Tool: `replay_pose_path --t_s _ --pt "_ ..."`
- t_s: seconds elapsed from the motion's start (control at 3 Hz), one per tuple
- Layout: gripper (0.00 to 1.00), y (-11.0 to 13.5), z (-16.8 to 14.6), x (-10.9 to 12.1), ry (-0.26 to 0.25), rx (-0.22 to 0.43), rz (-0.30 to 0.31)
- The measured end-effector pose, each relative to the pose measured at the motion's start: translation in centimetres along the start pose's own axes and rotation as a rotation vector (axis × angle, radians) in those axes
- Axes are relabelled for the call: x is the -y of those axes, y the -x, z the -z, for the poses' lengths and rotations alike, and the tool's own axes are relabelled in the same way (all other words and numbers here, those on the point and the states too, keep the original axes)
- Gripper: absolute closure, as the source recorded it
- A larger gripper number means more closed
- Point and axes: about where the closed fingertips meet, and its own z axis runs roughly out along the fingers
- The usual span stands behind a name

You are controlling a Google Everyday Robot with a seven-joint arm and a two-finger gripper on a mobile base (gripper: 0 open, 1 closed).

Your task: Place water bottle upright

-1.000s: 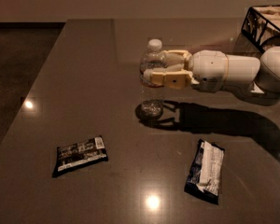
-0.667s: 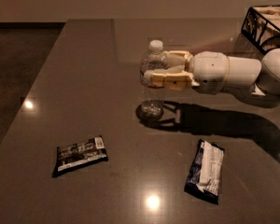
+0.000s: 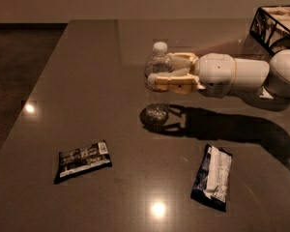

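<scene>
At centre, claw (image 3: 163, 69) opening, seemingly around upright water bottle (image 3: 156, 63).

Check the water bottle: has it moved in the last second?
No. The water bottle stands where it did relative to the left snack packet, upright, with the hand opening around it over the middle of the table.

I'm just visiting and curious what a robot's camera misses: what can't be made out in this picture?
Camera view:
- Small clear ribbed plastic water bottle with white cap: its middle is hidden by the cream gripper, extending from the right with jaws opening around it.
- Whether the bottle's base touches the dark table: lost in reflection.
- Black wire basket, top right: cut off by the edge.
- Two dark snack packets: print too small.
</scene>
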Motion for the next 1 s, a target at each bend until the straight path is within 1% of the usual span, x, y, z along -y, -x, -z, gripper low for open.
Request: replay_pose_path --t_s 0.33,0.67,1.0 --pt "0.04 0.1 -0.32 -0.15 0.006 0.0 0.001" --pt "0.0 0.14 -0.44 -0.21 0.009 0.0 0.002" --pt "0.0 0.14 -0.45 -0.22 0.009 0.0 0.002"
